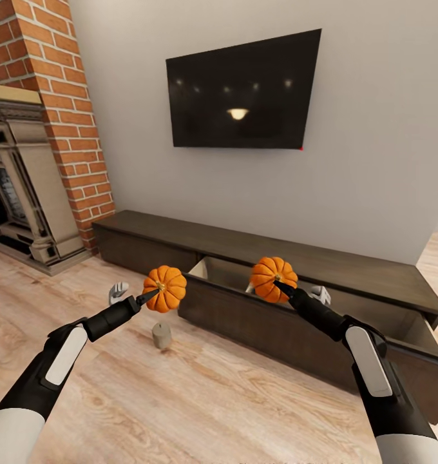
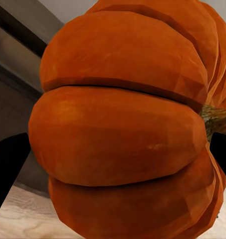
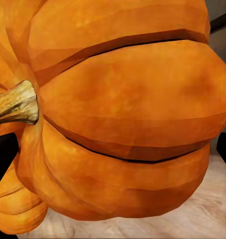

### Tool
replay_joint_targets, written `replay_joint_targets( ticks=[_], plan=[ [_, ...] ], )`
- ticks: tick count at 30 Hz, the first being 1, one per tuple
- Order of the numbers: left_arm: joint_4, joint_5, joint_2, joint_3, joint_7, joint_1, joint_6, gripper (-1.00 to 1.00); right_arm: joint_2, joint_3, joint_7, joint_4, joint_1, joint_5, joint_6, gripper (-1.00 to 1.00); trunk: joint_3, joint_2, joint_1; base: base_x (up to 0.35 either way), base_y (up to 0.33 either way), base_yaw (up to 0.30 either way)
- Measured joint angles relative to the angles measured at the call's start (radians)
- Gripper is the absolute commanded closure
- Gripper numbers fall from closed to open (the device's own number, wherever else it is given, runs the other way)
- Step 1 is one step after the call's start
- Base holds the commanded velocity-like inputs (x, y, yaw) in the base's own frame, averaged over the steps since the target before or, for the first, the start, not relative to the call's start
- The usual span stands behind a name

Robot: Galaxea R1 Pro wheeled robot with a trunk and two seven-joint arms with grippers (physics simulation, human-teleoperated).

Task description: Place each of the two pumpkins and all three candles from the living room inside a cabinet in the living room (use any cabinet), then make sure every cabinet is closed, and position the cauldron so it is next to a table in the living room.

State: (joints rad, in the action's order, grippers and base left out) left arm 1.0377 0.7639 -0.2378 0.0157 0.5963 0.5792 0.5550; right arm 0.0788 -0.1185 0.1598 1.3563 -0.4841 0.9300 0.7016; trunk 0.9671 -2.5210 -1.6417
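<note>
My left gripper (image 1: 156, 294) is shut on the ribbed side of an orange pumpkin (image 1: 165, 288), held above the plank floor just off the left end of an open drawer. That pumpkin (image 2: 122, 129) looms close between the dark fingers (image 2: 8, 172). My right gripper (image 1: 279, 284) is shut on the second pumpkin (image 1: 273, 277), which hangs over the open drawer of the long dark brown cabinet (image 1: 322, 264). Its ribbed body (image 3: 132, 114) and tan stem show close up. A beige candle (image 1: 161, 336) stands on the floor below the left pumpkin.
The drawer front (image 1: 264, 325) juts out over the floor, with pale insides (image 1: 227, 274) behind it. A black TV (image 1: 245, 90) hangs on the wall above. A brick chimney (image 1: 58, 96) and fireplace (image 1: 19, 187) stand at the left. Light wood floor lies in front.
</note>
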Motion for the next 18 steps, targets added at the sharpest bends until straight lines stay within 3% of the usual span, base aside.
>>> replay_joint_targets(
  ticks=[6, 18],
  plan=[
    [-0.001, 0.001, 0.0, 0.0, 0.0, 0.0, 0.0, 1.0, 0.0, 0.0, 0.001, 0.0, 0.0, 0.001, 0.0, 1.0, 0.001, 0.0, 0.0, 0.0, -0.123, -0.069],
    [-0.001, -0.002, 0.0, 0.0, 0.0, 0.0, -0.001, 1.0, 0.0, -0.001, 0.001, 0.0, 0.0, -0.003, 0.0, 1.0, 0.002, 0.0, 0.0, 0.0, -0.006, -0.26]
  ],
)
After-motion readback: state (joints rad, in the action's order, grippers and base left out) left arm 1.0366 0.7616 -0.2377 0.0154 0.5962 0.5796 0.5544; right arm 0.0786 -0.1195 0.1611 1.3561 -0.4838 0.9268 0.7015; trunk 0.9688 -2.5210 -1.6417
